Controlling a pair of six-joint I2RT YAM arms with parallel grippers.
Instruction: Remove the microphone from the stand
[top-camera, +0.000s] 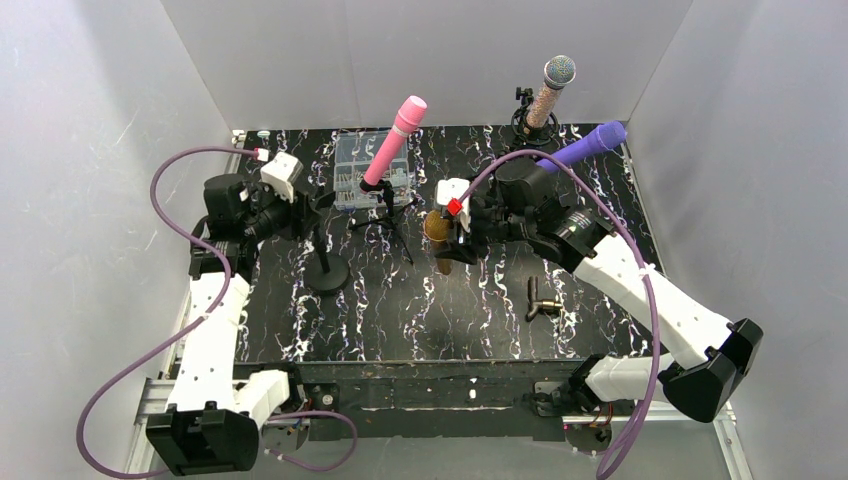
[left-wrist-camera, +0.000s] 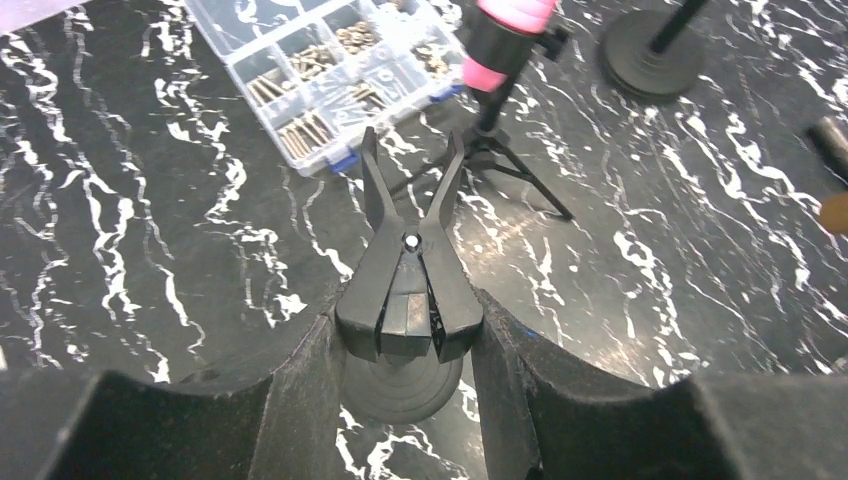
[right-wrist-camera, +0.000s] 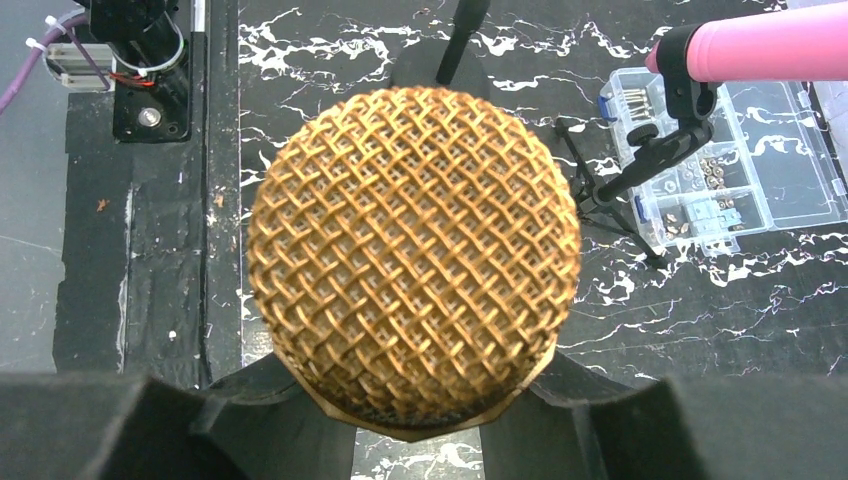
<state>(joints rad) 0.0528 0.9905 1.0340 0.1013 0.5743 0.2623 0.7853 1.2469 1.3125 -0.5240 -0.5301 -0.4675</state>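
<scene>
The gold mic (right-wrist-camera: 415, 250) is in the right hand (right-wrist-camera: 415, 412). Its fingers are partly closed around the body just under the mesh head, and the wrist view hides the handle behind that head. From above, the mic hangs over the middle of the bench (top-camera: 420, 320), head up and close to upright with a slight lean (whether its lower end touches the surface cannot be told).

The left hand (left-wrist-camera: 408, 335) is closed almost fully on the clip (left-wrist-camera: 410, 250) at the top of the stand (top-camera: 327, 272). The clip's two prongs point away from the hand and hold nothing. The stand's round base shows directly below.

The mic lies to the right of the clip and well apart from it. The tripod (top-camera: 388, 215) of a pink mic (top-camera: 395, 140) stands roughly between them, a little further back. By that, the mic looks already free of the stand.

What remains is probably setting it down, which falls to the right arm, since it alone has the mic. Because the mic's long axis runs near vertical, it would have to be tipped over to lie flat on bare bench. A small black piece (top-camera: 541, 300) lies nearer the front on the right and is best avoided. The left hand need only let go of the clip.
</scene>
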